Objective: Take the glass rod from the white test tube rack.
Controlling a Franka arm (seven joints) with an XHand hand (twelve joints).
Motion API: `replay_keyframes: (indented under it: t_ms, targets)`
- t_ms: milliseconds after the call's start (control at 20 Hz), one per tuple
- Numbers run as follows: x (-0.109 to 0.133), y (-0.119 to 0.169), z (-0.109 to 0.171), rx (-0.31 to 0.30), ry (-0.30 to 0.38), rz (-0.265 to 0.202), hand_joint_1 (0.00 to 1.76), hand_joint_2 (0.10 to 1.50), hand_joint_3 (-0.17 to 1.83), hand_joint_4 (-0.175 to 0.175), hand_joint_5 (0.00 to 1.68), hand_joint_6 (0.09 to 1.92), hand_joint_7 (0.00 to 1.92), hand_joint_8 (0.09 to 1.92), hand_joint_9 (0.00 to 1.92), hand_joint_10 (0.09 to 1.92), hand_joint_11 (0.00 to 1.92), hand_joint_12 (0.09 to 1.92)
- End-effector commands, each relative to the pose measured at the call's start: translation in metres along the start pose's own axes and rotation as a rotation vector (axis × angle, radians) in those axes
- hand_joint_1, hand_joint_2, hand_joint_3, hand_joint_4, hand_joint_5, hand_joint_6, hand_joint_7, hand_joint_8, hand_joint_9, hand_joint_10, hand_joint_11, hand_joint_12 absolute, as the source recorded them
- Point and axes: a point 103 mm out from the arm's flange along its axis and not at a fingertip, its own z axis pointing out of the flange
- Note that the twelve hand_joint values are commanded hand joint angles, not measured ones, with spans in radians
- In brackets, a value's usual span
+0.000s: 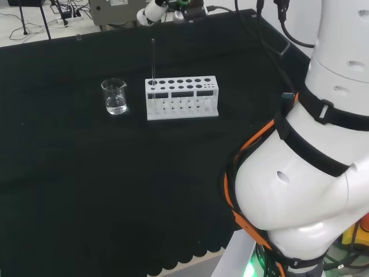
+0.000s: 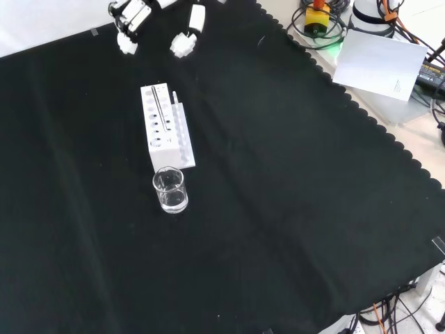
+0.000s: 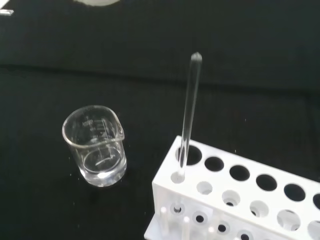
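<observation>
The white test tube rack (image 1: pixel 181 99) (image 2: pixel 167 132) (image 3: pixel 240 200) stands on the black cloth with several open holes. A clear glass rod (image 1: pixel 153 57) (image 2: pixel 158 106) (image 3: pixel 189 107) stands nearly upright in the end hole on the side nearest the beaker. The hand (image 2: pixel 132 19) (image 1: pixel 155 10) hovers at the top of the front view, beyond the rack's far end and well apart from the rod. Its fingers (image 2: pixel 188 33) are spread and relaxed, open, with nothing in them.
A clear glass beaker (image 1: pixel 115 96) (image 2: pixel 170 189) (image 3: pixel 96 145) stands just off the rack's rod end. In the front view a white sheet (image 2: pixel 379 62) and a yellow box with a red button (image 2: pixel 318 14) lie off the cloth at the upper right.
</observation>
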Motion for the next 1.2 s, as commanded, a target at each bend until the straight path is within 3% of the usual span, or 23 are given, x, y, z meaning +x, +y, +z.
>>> replay_keyframes:
  t_ms: [50,1200]
  targets:
    - [0.002,0.009,0.02,0.017,-0.007,-0.007,0.76,0.8,0.64,-0.175,0.42,0.13,0.29,0.95,0.43,0.9,0.06,1.45]
    - [-0.014,0.025,0.074,0.096,-0.001,-0.011,0.74,0.82,0.64,-0.175,0.41,0.27,0.59,0.94,0.73,0.87,0.3,1.41]
